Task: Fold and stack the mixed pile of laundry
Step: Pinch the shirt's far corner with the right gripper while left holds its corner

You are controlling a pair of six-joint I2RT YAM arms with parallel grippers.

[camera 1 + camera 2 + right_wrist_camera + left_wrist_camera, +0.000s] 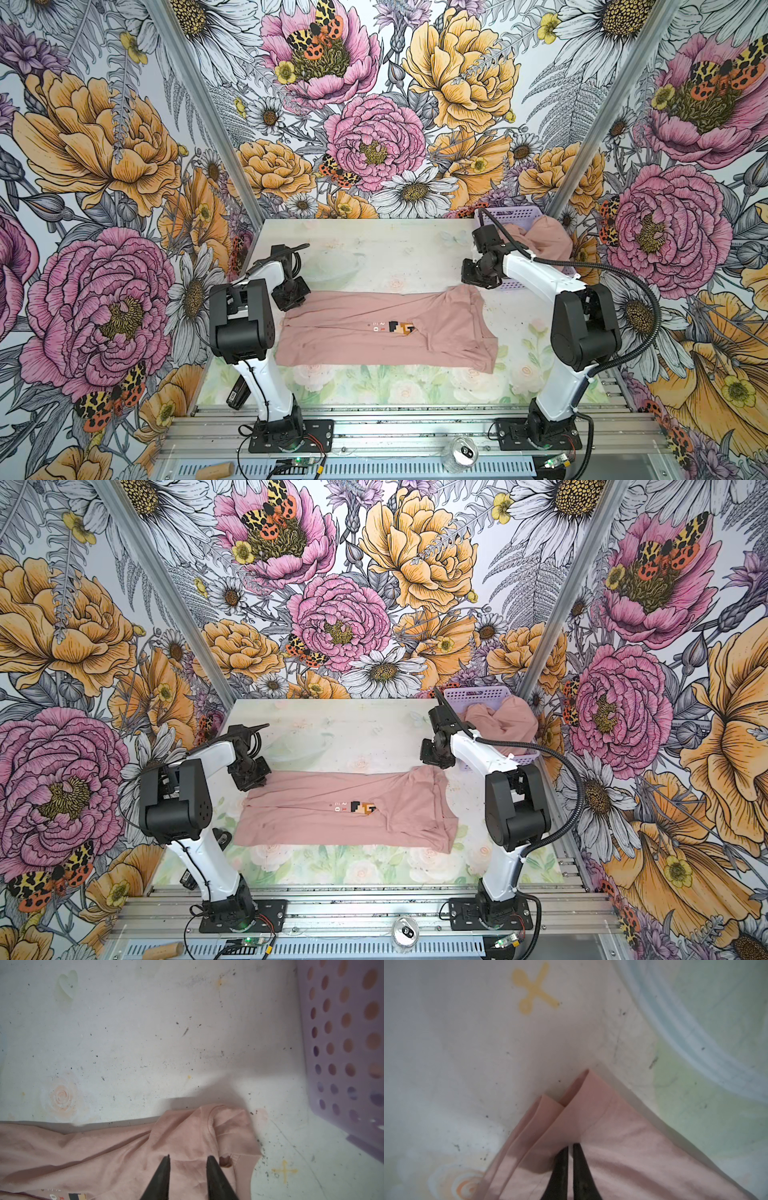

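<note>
In both top views we see the dusty-pink cotton T-shirt [386, 328] [347, 810] lying flat in the middle of the pale floral-printed bench [374, 253] [340, 729], its long axis running side to side, hem toward the left arm and neck toward the right arm. Its pixel-art figure faces up near the middle. At the far right corner stands the lavender perforated plastic basket [509, 216] [473, 695], holding a crumpled heap of more dusty-pink cloth [540, 241] [505, 721].

In the left wrist view, the left gripper [570, 1147] has its jaws clenched together on the layered hem corner.

In the right wrist view, the right gripper [188, 1158] holds its jaws apart over the shoulder cloth, gripping nothing. The basket wall [340, 1043] stands near.
</note>
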